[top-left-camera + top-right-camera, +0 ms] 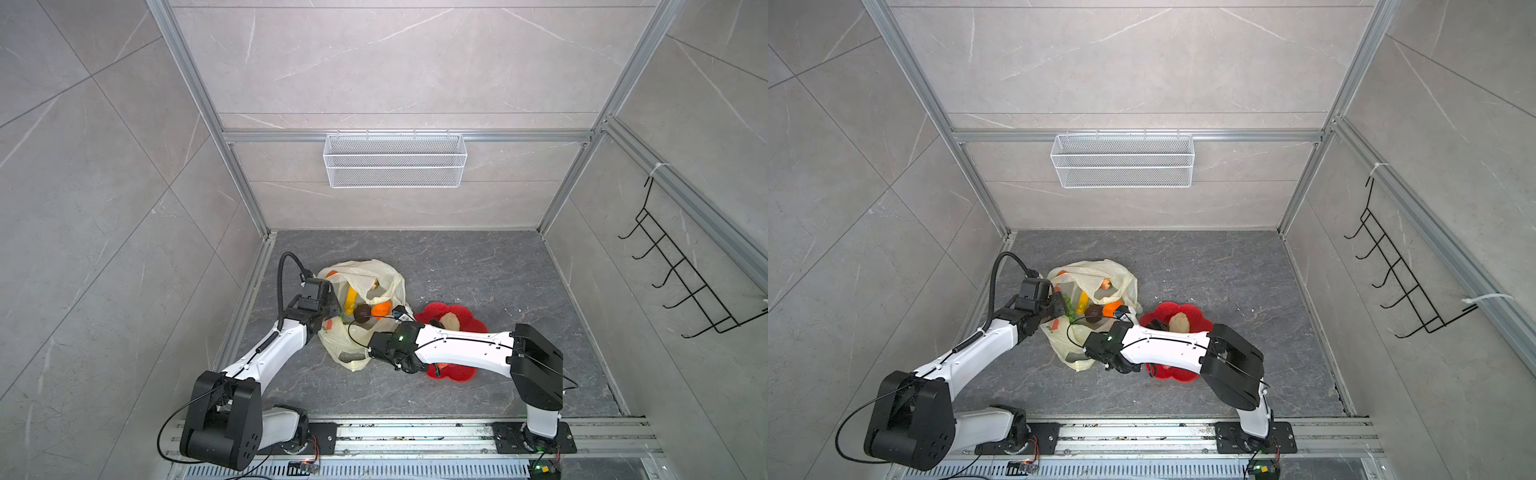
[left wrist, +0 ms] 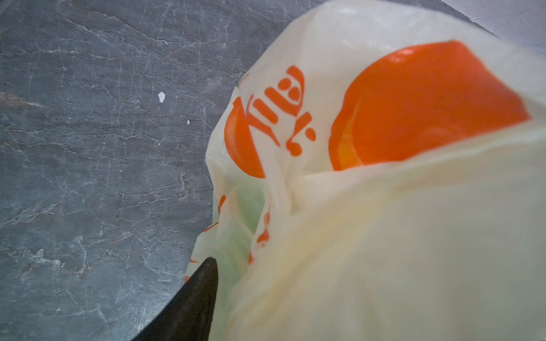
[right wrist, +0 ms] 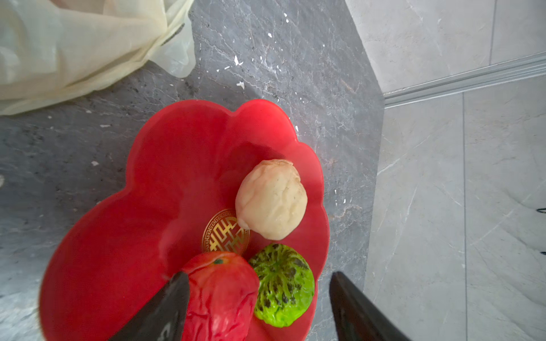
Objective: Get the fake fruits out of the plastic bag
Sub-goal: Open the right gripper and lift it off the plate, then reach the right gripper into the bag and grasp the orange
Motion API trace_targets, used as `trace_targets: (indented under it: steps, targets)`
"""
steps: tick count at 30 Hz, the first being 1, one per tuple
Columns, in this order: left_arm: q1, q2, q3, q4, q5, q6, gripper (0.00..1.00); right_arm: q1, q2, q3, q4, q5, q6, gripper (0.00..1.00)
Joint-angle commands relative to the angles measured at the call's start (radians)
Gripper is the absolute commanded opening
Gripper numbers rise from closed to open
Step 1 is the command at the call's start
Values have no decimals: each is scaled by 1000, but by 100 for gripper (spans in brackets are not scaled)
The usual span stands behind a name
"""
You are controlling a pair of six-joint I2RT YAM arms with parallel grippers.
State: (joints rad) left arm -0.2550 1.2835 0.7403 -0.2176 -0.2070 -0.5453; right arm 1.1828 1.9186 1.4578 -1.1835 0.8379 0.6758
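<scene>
The plastic bag (image 1: 365, 270) (image 1: 1088, 270) lies open on the floor, holding a banana (image 1: 351, 300), a dark brown fruit (image 1: 363, 312), an orange (image 1: 381, 308), a strawberry (image 1: 376, 284) and green grapes (image 1: 1068, 307). My left gripper (image 1: 332, 307) sits at the bag's left rim. Only one finger (image 2: 195, 301) shows, outside the film (image 2: 384, 236), which hides the other. My right gripper (image 3: 257, 277) stands open over the red dish (image 3: 133, 221) (image 1: 467, 318). Between its fingers lie a red bumpy fruit (image 3: 221, 295) and a green bumpy fruit (image 3: 283, 286). A cream fruit (image 3: 271, 200) (image 1: 449, 321) lies beyond.
The dish sits just right of the bag on the dark stone floor (image 1: 478, 270). A white mesh basket (image 1: 395, 160) hangs on the back wall, and a black hook rack (image 1: 681, 278) on the right wall. The right forearm (image 1: 457, 345) crosses above the dish.
</scene>
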Motion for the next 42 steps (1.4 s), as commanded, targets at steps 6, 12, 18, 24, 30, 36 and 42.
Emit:
trace_targets:
  steps: [6, 12, 18, 24, 30, 36, 42]
  targets:
    - [-3, 8, 28, -12, 16, 25, 59, -14, -54, 125, 144, -129, -87, 76]
    - [-4, 8, 27, -6, 34, 25, 59, -72, 59, 296, 233, -298, -58, 74]
    - [-6, 7, 28, -5, 47, 24, 59, -153, 201, 443, 269, -457, 68, 74]
    - [-7, 0, 22, 0, 46, 21, 59, -201, 283, 515, 297, -494, 156, 73]
    - [-6, 7, 24, 2, 55, 17, 60, -244, 371, 571, 332, -606, 193, 73]
    - [-7, 9, 22, 4, 55, 16, 60, -274, 448, 655, 280, -591, 228, 72]
    - [-6, 13, 24, 6, 59, 16, 60, -279, 540, 792, 188, -563, 231, 72]
